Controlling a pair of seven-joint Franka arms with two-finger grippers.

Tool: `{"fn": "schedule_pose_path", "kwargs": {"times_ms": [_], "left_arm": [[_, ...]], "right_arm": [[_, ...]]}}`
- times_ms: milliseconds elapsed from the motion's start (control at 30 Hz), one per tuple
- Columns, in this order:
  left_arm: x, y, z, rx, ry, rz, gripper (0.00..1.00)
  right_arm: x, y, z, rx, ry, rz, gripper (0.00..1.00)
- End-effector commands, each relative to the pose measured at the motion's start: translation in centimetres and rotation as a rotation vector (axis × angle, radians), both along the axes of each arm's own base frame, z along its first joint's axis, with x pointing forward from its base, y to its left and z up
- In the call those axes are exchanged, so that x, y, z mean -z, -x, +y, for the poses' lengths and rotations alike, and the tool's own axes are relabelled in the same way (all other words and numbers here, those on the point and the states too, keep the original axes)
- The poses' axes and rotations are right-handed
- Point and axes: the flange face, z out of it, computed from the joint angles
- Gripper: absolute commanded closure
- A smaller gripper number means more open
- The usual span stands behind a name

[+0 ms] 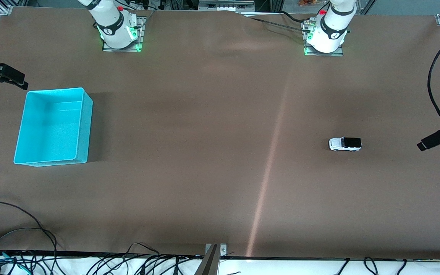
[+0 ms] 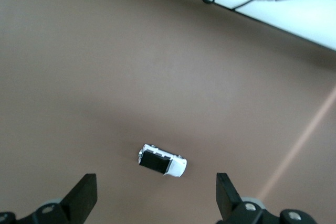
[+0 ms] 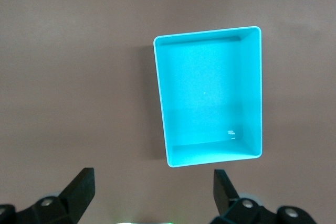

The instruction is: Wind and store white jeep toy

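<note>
While idle: both claws gape wide, empty.
Jeep: white jeep toy (image 1: pixel 345 144) on worktop (image 1: pixel 204 152), near left claw (image 2: pixel 156 195).
Right claw (image 3: pixel 153 192): over turquoise bin (image 1: pixel 84 126).

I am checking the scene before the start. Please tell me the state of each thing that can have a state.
white jeep toy: on its wheels on the table, toward the left arm's end, not held.
turquoise bin: upright, open on top, empty.
left gripper: open, over the table by the jeep.
right gripper: open, holding nothing.
</note>
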Motion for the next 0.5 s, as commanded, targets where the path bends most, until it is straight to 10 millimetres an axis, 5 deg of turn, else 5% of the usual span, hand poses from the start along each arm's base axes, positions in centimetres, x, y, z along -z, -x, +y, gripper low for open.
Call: {"fn": "schedule_pose_path", "kwargs": {"times_ms": [0,234,467], "left_arm": [[-1.5,1.7,0.0,0.143,-0.005,0.039,0.00],[-2.0,4.2,0.2,0.137,0.045,0.052,0.00],[-1.5,6.2,-1.8,0.155,0.019,0.082,0.00]], "right_arm": [[-0.8,-0.3,0.0,-0.010,0.019,-0.015,0.00],[-0.8,-0.3,-0.1,-0.005,0.014,-0.011,0.00],[-0.9,-0.4,0.0,-0.007,0.013,-0.017,0.00]]}}
